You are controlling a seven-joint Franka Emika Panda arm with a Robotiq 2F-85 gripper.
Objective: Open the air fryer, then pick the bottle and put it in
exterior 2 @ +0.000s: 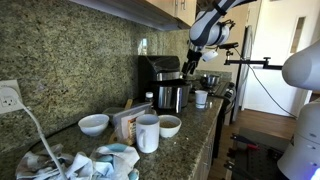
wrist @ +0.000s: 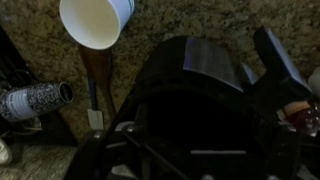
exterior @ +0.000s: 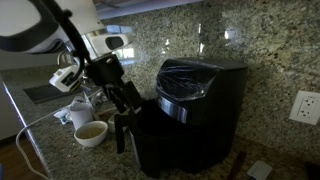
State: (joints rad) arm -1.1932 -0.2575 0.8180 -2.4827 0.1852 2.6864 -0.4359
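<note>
The black air fryer (exterior: 195,110) stands on the granite counter against the wall, and its drawer looks open. It also shows in an exterior view (exterior 2: 160,82) and fills the wrist view (wrist: 195,100). My gripper (exterior: 122,122) hangs at the fryer's front, close to the handle side, with its fingers pointing down. It also shows in an exterior view (exterior 2: 188,68). In the wrist view the fingers (wrist: 195,140) sit wide apart either side of the dark fryer body and hold nothing. A small white-capped bottle (exterior 2: 150,98) stands next to the fryer.
A white bowl of pale grains (exterior: 90,132) sits by the gripper. A white cup (wrist: 95,20) and a speckled cylinder lying on its side (wrist: 35,100) are near the fryer. More cups and bowls (exterior 2: 148,132) crowd the counter. A wall socket (exterior: 304,106) is on the backsplash.
</note>
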